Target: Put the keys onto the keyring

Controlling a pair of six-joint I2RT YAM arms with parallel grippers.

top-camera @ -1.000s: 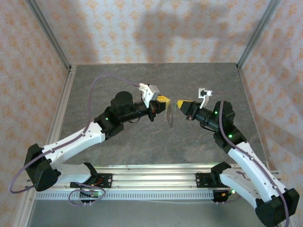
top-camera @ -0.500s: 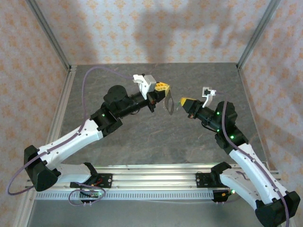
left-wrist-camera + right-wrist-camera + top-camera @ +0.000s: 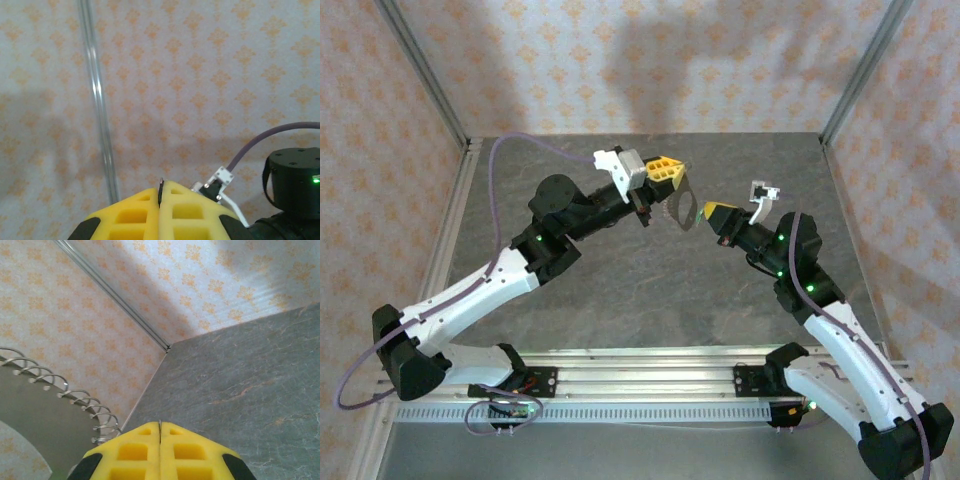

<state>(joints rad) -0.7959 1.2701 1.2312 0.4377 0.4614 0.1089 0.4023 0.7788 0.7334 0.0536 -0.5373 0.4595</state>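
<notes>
Above the table my left gripper (image 3: 672, 172) (image 3: 161, 186) is raised, its yellow fingers shut on a thin dark edge of the keyring (image 3: 680, 204). The keyring hangs below it as an oval loop. My right gripper (image 3: 706, 212) (image 3: 160, 426) sits just right of the loop, shut on a thin green sliver that I take for the key's blade (image 3: 160, 423); the key's head is hidden. In the right wrist view the keyring (image 3: 45, 405) curves past at the left, a grey-brown band with wire coils along its edge.
The grey stone-look table (image 3: 620, 290) lies below both arms, walled by patterned panels with metal corner posts (image 3: 425, 80). An aluminium rail (image 3: 650, 385) runs along the near edge. The right arm's wrist camera bracket (image 3: 220, 180) shows beyond the left fingers.
My left gripper has lifted with the keyring, which has swung to face the camera more. The right gripper has shifted slightly right and up.
</notes>
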